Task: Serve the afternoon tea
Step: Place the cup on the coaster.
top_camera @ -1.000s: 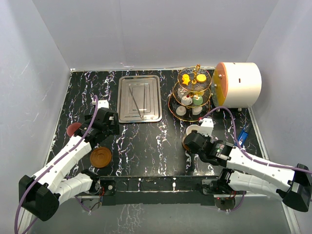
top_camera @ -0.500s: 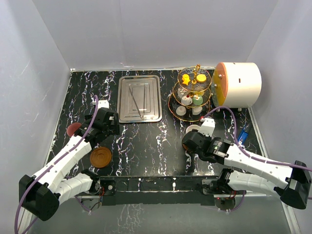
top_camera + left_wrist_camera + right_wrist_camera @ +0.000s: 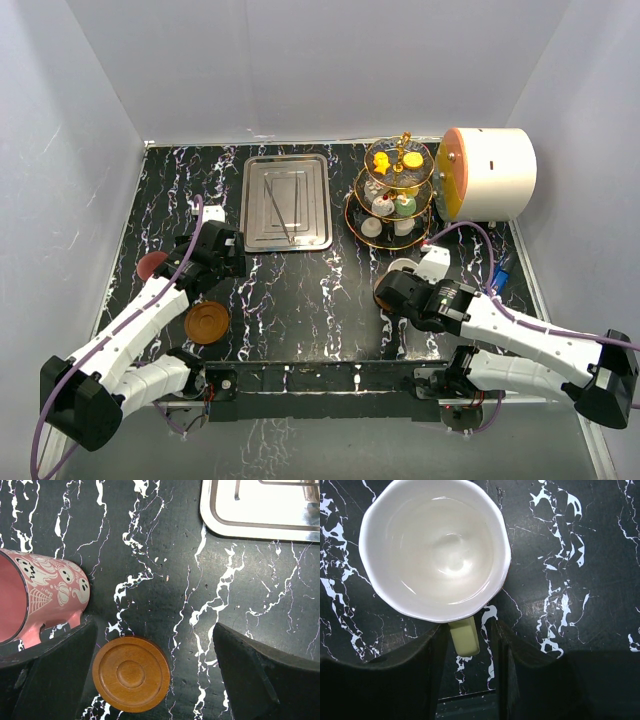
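Bearing a tiered stand (image 3: 393, 195), black veined tabletop (image 3: 320, 290), white walls (image 3: 300, 70)

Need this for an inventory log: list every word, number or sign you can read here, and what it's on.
No readable text in any view.
Pink cup: printed ghosts, pumpkins and a web, pictures only.
White cylinder: small dark marks, too small to read.

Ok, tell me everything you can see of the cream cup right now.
The cream cup is glossy and ceramic-looking, with a slightly wavy rim, and it holds a clear, pale liquid. It stands upright on the black marbled table, with a brown coaster showing beneath. Its pale yellowish handle lies between the fingers of the right gripper, with a sliver of gap on one side.
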Controlling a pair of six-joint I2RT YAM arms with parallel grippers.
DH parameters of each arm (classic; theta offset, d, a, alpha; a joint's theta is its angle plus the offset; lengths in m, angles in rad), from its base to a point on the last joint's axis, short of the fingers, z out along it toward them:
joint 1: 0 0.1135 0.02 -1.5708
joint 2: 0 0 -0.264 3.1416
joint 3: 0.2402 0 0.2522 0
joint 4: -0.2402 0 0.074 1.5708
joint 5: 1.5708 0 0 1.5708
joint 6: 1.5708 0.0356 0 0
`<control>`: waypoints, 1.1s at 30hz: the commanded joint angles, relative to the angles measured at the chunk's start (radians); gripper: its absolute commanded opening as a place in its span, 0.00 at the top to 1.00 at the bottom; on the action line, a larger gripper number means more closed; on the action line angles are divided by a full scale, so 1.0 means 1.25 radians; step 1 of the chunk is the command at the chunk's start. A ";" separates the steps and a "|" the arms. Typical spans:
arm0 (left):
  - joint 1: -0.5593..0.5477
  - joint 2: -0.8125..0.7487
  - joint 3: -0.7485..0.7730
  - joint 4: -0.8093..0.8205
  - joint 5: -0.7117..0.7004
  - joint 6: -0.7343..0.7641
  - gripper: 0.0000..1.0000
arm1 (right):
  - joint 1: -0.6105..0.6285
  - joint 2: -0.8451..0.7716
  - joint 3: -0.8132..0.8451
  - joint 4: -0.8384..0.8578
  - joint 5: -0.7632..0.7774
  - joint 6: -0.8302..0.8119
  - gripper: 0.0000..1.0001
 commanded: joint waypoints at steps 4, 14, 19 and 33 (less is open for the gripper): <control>0.003 -0.002 0.026 -0.003 0.000 0.008 0.01 | -0.001 -0.026 0.035 -0.019 0.021 0.034 0.62; 0.003 -0.004 0.026 -0.003 0.001 0.009 0.01 | -0.001 -0.019 0.052 0.028 0.014 -0.026 0.70; 0.002 -0.004 0.027 -0.006 -0.002 0.006 0.01 | -0.001 0.032 0.104 -0.016 0.043 -0.067 0.77; 0.003 -0.007 0.028 -0.008 -0.003 0.003 0.01 | -0.001 0.043 0.120 -0.041 0.023 -0.094 0.84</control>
